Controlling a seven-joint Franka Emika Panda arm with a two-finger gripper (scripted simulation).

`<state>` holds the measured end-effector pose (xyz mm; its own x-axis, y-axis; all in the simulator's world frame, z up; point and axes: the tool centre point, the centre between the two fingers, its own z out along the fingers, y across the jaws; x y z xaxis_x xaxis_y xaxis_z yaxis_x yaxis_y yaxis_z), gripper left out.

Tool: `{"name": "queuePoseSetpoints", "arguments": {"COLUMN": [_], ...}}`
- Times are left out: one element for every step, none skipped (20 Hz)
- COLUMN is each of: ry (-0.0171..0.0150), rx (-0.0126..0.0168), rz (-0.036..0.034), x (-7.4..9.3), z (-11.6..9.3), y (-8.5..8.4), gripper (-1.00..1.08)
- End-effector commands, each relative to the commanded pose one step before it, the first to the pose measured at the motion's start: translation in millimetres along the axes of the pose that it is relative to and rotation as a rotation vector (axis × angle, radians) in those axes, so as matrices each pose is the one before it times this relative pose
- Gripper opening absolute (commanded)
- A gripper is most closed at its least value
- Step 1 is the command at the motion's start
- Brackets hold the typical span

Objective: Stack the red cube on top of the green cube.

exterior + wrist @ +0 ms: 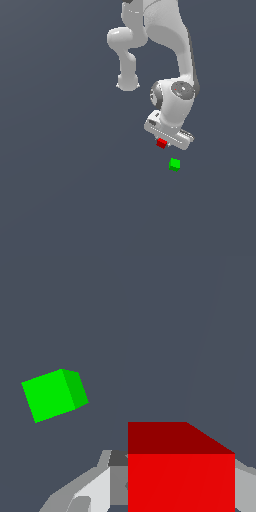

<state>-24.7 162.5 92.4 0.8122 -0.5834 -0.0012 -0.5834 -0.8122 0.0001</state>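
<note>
Gripper [163, 142] at the end of the arm [175, 60], pointing down over the grey floor [60, 200]; fingers [92, 488] closed on the red cube [161, 143], pale finger surfaces showing on either side of it in the wrist view, hard against its sides; red cube [181, 481] large and close to the wrist camera, one bright face and one darker face visible; in the exterior view, red cube tucked just under the gripper's pale body, only partly showing; whether lifted clear of the floor or resting on it, impossible to tell. Green cube [174, 164] alone on the floor, near the red cube but apart from it, lower in the exterior view and slightly toward the exterior view's right; in the wrist view, green cube [54, 395] turned at an angle to the red one, with bare floor between the two; red cube not yet stacked on green.
</note>
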Motion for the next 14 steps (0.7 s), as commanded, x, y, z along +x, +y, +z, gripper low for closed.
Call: {"name": "queuePoseSetpoints", "arguments": {"ry": [0.00036, 0.0, 0.0, 0.0, 0.0, 0.0, 0.0, 0.0, 0.0, 0.0, 0.00056, 0.0, 0.0, 0.0], "rx": [0.00068, 0.0, 0.0, 0.0, 0.0, 0.0, 0.0, 0.0, 0.0, 0.0, -0.0004, 0.0, 0.0, 0.0], "rz": [0.00008, 0.0, 0.0, 0.0, 0.0, 0.0, 0.0, 0.0, 0.0, 0.0, -0.00006, 0.0, 0.0, 0.0], "x": [5.38, 2.07, 2.05, 2.02, 2.0, 1.98, 1.94, 1.83, 1.71, 1.6, 1.42, 1.39, 1.28, 1.19], "z": [5.42, 2.15, 2.1, 2.05, 2.0, 1.95, 1.89, 1.76, 1.63, 1.5, 1.36, 1.25, 1.13, 1.03], "y": [-15.54, -5.87, -5.77, -5.67, -5.56, -5.46, -5.32, -5.0, -4.65, -4.31, -4.03, -3.67, -3.36, -3.08], "gripper": [-1.0, -1.0, -1.0, -1.0, -1.0, -1.0, -1.0, -1.0, -1.0, -1.0, -1.0, -1.0, -1.0, -1.0]}}
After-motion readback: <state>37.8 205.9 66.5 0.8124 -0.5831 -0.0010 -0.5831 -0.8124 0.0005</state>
